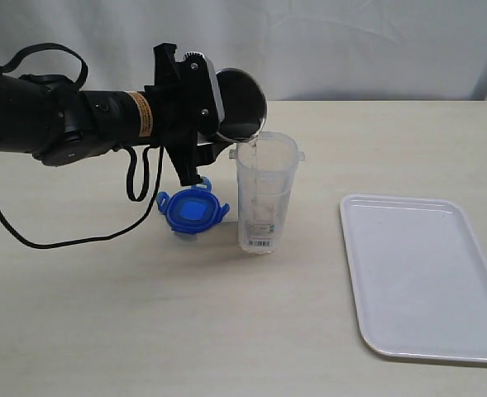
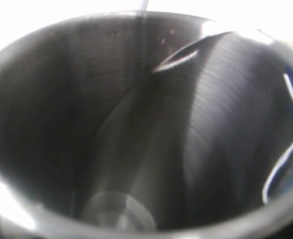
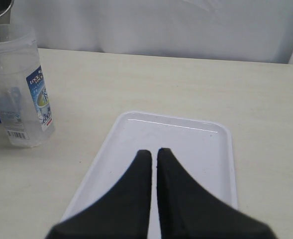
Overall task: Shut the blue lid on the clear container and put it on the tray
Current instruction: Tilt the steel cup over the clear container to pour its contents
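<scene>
While the clear container (image 1: 265,198) stands upright and open-topped near the middle of the desk (image 1: 127,322), we see the blue lid (image 1: 193,209) lying flat just beside it, on its left in the exterior view and apart from its mouth. Over that mouth hangs a steel cup (image 1: 241,103), tipped on its side with its rim at the container's rim, so it blocks the way to the top. The left gripper (image 1: 203,112) has its jaws spread wide around the cup and holds it in the air; the left wrist view shows only the cup's inside (image 2: 136,124). The tray (image 1: 425,281) lies well to the right. Pointing toward it from short of it we find the right gripper (image 3: 153,154), jaws pressed together, holding nothing.
</scene>
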Robot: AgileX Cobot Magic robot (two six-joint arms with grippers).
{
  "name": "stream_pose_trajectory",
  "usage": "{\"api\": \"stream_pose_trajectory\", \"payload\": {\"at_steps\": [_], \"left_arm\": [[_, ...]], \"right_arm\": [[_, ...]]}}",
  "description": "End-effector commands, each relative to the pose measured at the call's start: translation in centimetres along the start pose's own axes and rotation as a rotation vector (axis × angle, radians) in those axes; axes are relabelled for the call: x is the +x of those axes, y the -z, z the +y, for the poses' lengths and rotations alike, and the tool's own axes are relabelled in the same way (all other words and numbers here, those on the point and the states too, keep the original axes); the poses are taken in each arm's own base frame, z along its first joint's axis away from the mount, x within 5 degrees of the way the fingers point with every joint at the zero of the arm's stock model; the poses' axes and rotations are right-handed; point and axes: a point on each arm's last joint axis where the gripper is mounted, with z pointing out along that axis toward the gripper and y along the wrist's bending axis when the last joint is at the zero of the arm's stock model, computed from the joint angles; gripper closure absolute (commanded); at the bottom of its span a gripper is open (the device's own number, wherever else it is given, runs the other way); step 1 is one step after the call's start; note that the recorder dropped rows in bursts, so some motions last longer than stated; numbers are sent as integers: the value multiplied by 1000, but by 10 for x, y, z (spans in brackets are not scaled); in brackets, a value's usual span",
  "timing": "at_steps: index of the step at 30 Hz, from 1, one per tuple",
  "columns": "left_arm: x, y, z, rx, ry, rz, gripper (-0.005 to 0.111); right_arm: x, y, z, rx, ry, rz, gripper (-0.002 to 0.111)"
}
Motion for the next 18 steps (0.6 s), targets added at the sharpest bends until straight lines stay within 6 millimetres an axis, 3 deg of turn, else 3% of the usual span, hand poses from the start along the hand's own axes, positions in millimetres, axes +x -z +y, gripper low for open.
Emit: {"api": "stream_pose_trajectory", "payload": {"at_steps": [1,18], "left_arm": [[-11,4,11,-48,0,-54,107],[-11,4,11,-48,-25,-52,107]], "right_arm": [[1,0,0,5,-7,-3,104],[1,0,0,5,-7,-3,104]]}}
